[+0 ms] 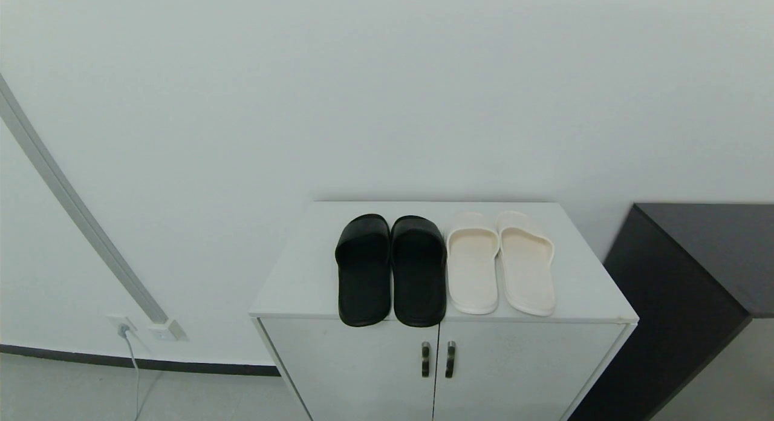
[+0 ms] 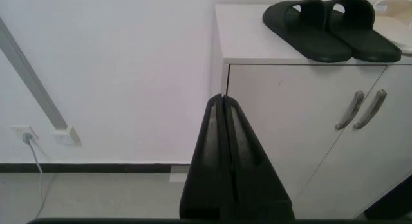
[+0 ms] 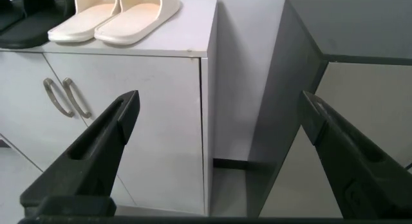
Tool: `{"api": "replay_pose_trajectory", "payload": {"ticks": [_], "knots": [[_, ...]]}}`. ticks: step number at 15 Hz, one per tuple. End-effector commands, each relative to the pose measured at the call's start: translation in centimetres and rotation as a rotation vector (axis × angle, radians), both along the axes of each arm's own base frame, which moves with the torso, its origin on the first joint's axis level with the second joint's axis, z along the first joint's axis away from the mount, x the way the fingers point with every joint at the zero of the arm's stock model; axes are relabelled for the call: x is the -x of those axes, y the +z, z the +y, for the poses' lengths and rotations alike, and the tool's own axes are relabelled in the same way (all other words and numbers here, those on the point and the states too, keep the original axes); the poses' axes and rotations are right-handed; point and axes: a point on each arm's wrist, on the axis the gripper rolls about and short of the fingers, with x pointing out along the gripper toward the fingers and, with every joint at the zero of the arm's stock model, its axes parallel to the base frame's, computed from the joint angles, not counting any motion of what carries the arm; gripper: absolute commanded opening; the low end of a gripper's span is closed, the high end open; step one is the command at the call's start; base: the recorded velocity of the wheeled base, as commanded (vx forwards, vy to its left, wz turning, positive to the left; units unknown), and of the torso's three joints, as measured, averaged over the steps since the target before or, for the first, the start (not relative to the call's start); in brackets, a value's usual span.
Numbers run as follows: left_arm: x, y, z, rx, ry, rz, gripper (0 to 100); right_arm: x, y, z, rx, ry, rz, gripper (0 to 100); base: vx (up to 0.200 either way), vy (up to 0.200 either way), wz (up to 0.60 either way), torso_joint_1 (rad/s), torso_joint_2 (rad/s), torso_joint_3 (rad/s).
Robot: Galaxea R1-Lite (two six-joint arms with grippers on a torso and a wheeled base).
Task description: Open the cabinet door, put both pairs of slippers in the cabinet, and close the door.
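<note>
As the upright door handles (image 1: 450, 359) sit lower centre, the right gripper (image 3: 220, 100), jaws apart, seems readier than the left gripper (image 2: 223, 98), jaws together.

On top of the cabinet (image 1: 299, 282), against the wall (image 1: 387, 106), the left pair of slippers (image 1: 391, 270) lies just beside the right pair of slippers (image 1: 500, 264), heels at the front edge above the door handles (image 1: 438, 358), with another unit (image 1: 695, 276) to the right.
</note>
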Motion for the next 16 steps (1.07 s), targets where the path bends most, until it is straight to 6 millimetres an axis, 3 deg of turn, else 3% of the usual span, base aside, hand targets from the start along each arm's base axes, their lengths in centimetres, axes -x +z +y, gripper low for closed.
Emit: {"api": "replay_pose_trajectory", "payload": {"ticks": [1,2,3,4,5,8,11,12,13,16], "knots": [[0.0,0.0,0.0,0.001,0.001,0.001,0,0.0,0.1,0.0,0.011,0.001,0.000,100,0.000,0.000,0.00,0.000,0.00,0.000],[0.0,0.0,0.0,0.001,0.001,0.001,0,0.1,0.1,0.0,0.030,-0.001,-0.016,100,0.000,0.000,0.00,0.000,0.00,0.000],[0.0,0.0,0.0,0.001,0.001,0.001,0,0.7,3.1,0.0,0.027,-0.005,-0.100,100,0.000,0.000,0.00,0.000,0.00,0.000],[0.0,0.0,0.0,0.001,0.001,0.001,0,1.6,8.2,0.0,-0.070,0.013,-0.144,100,0.000,0.000,0.00,0.000,0.00,0.000],[0.0,0.0,0.0,0.001,0.001,0.001,0,0.6,9.3,0.0,-0.087,0.070,-0.021,100,0.000,0.000,0.00,0.000,0.00,0.000],[0.0,0.0,0.0,-0.001,-0.001,0.001,0,-4.2,9.9,0.5,-0.051,0.216,0.208,100,0.000,0.000,0.00,0.000,0.00,0.000],[0.0,0.0,0.0,-0.001,-0.001,0.001,0,-10.9,11.6,1.7,-0.084,0.332,0.248,100,0.000,0.000,0.00,0.000,0.00,0.000],[0.0,0.0,0.0,-0.001,-0.001,0.001,0,-12.2,12.1,2.3,-0.106,0.344,0.246,100,0.000,0.000,0.00,0.000,0.00,0.000],[0.0,0.0,0.0,-0.001,0.001,0.001,0,-14.0,12.6,4.0,-0.120,0.347,0.259,100,0.000,0.000,0.00,0.000,0.00,0.000],[0.0,0.0,0.0,-0.001,-0.001,0.001,0,-15.5,13.9,9.1,-0.137,0.327,0.273,100,0.000,0.000,0.00,0.000,0.00,0.000]]}}
